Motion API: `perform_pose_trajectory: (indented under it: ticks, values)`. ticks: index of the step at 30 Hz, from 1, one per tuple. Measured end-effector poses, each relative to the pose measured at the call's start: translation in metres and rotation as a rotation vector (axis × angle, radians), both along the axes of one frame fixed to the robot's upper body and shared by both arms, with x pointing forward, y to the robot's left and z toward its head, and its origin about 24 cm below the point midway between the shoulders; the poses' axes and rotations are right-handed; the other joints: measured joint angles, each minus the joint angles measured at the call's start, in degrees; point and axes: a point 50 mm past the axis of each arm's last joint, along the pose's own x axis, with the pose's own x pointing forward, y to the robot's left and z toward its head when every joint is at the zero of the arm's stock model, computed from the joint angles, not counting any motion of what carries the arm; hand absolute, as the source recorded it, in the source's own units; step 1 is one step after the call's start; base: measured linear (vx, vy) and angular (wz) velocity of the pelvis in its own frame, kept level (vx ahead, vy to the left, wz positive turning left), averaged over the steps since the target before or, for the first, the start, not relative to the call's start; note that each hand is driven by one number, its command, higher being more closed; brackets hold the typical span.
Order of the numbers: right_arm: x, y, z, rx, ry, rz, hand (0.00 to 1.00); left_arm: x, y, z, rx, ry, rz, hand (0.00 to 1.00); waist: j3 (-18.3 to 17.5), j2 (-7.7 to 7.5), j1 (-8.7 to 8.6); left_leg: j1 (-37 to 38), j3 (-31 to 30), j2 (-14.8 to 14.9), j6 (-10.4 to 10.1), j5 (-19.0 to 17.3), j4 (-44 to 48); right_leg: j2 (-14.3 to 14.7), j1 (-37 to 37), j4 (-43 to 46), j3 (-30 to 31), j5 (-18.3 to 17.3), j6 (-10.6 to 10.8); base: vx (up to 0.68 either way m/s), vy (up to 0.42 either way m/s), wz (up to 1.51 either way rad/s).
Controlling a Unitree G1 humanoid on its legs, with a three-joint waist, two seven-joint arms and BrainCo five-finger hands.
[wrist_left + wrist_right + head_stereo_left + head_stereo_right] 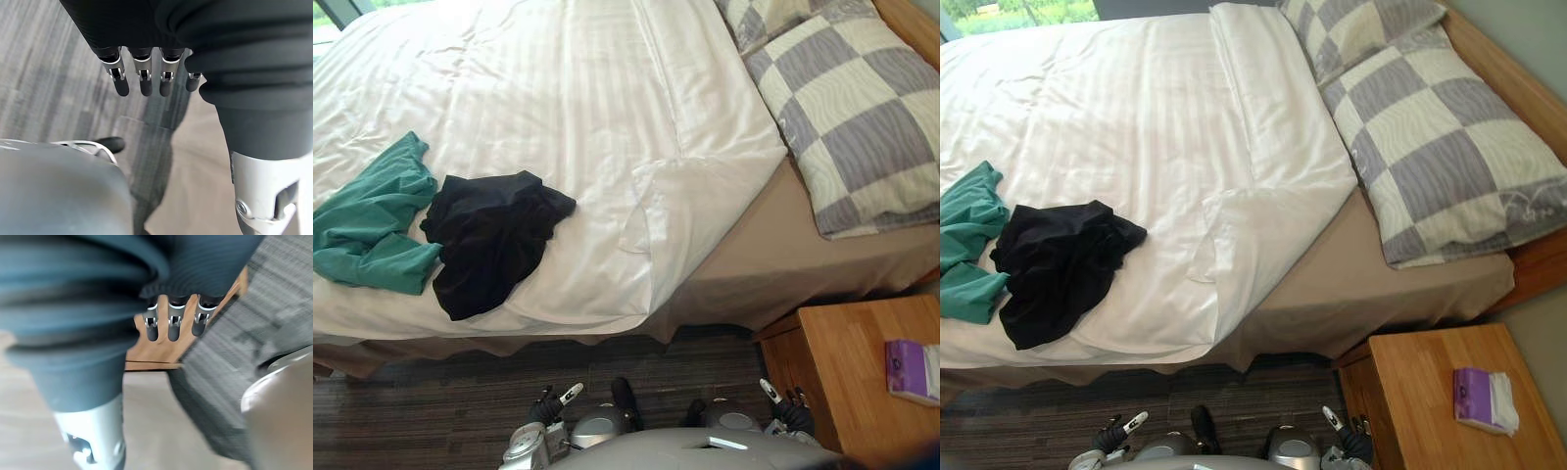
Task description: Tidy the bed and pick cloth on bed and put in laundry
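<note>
left eye view showed both hands hanging low near the floor, well apart from the bed (773, 274): the left hand (555, 401) and the right hand (785, 409). in the left wrist view the left hand's fingers (142, 83) were seen straight and relaxed, with nothing held. the right hand's fingers (171, 328) were seen the same way in the right wrist view, with the bedside table (161, 352) past them.

the black cloth (489, 245) was found crumpled on the white duvet (558, 108), near the bed's front edge. the green cloth (372, 225) lay touching it on the robot's left, and the black one appeared to lap over it.

the reach was judged not yet begun. the black cloth would best be taken first, being nearer the middle and on top. it should be pinched at its bunched centre, so that the duvet beneath is not caught up, and lifted clear so that the green cloth is not dragged along. the duvet's turned-back corner by the pillows (862, 117) would be left for smoothing afterwards.

the black cloth's long axis was seen running on a slant, from the front edge up toward the pillow end. the green cloth's ran more nearly across the bed, away from the robot, with one end cut off by the view's edge.
</note>
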Motion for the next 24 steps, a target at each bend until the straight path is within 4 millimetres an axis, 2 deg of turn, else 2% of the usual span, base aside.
perform_pose_trajectory:
  ticks: [3,7,9,11,12,14,16,20,23,24]
  values:
    - [-0.001,0.002,0.001,-0.026,0.008,-0.087,0.0,-0.002,0.005,0.002,0.02,-0.014,0.008,0.0,-1.0,-1.39,1.44,1.2,1.0,0.4,-0.5,-0.3,0.0,0.3,0.1,1.9,0.6,0.8,-1.1,0.16,-0.004,0.06]
    - [0.011,-0.016,0.014,-0.133,-0.016,-0.18,0.0,-0.011,0.003,0.001,0.015,0.007,0.041,0.0,-1.4,-0.81,1.75,1.9,1.6,1.6,-1.1,-0.5,0.0,1.2,0.1,3.9,1.2,3.0,-1.5,0.03,-0.018,0.08]
    - [0.028,-0.029,0.032,-0.24,-0.085,-0.186,0.0,-0.02,0.004,0.0,0.02,0.022,0.047,0.0,-1.5,-0.82,1.74,2.1,1.4,1.9,-1.3,-0.6,0.0,1.4,0.2,4.3,1.2,3.4,-1.0,0.0,-0.054,0.05]
    - [0.055,-0.055,0.07,-0.426,-0.198,-0.147,0.0,-0.036,0.004,0.0,0.05,0.049,0.037,0.0,-1.6,-1.06,1.84,1.9,1.2,2.0,-1.7,-0.9,-0.1,1.4,-0.1,4.8,1.2,3.5,-1.0,-0.03,-0.059,0.09]
    - [0.06,-0.062,0.081,-0.467,-0.232,-0.138,0.0,-0.041,0.004,0.0,0.055,0.058,0.031,0.0,-1.7,-1.23,1.86,1.8,1.2,2.0,-1.8,-1.0,-0.1,1.4,-0.1,4.7,1.3,3.5,-0.9,-0.04,-0.058,0.03]
    - [0.082,-0.085,0.121,-0.611,-0.354,-0.108,0.0,-0.061,0.006,0.0,0.077,0.095,0.035,0.0,-2.9,-1.96,1.84,1.0,0.5,1.9,-2.0,-1.5,-0.1,1.7,-0.5,4.2,2.0,3.5,-0.9,-0.05,-0.067,0.09]
    - [0.097,-0.096,0.148,-0.703,-0.436,-0.069,0.0,-0.071,0.004,0.0,0.089,0.117,0.014,0.0,-3.3,-2.52,1.74,0.7,-0.3,1.6,-1.9,-1.4,-0.1,1.8,0.0,2.8,2.7,3.5,-1.0,-0.04,-0.059,0.12]
    - [0.138,-0.102,0.195,-0.844,-0.558,0.171,0.0,-0.078,0.01,0.001,0.079,0.152,-0.042,0.0,-3.8,-2.71,1.18,-1.0,-2.0,0.5,-1.5,-1.4,-0.1,2.1,0.2,-1.5,5.4,3.7,-1.3,-0.05,-0.025,0.02]
    - [0.161,-0.095,0.213,-0.884,-0.599,0.338,0.0,-0.078,0.011,0.0,0.046,0.161,-0.06,0.0,-3.6,-2.5,0.87,-1.2,-2.5,-0.5,-0.9,-0.9,-0.1,1.5,1.4,-4.2,6.0,3.1,-2.0,-0.06,0.002,-0.05]
    - [0.172,-0.088,0.219,-0.897,-0.613,0.422,0.0,-0.077,0.01,0.0,0.033,0.162,-0.069,0.0,-3.6,-2.84,0.74,-1.7,-3.4,-1.5,-0.4,-0.4,-0.1,1.0,2.1,-5.5,6.6,2.0,-1.9,-0.08,0.012,0.01]
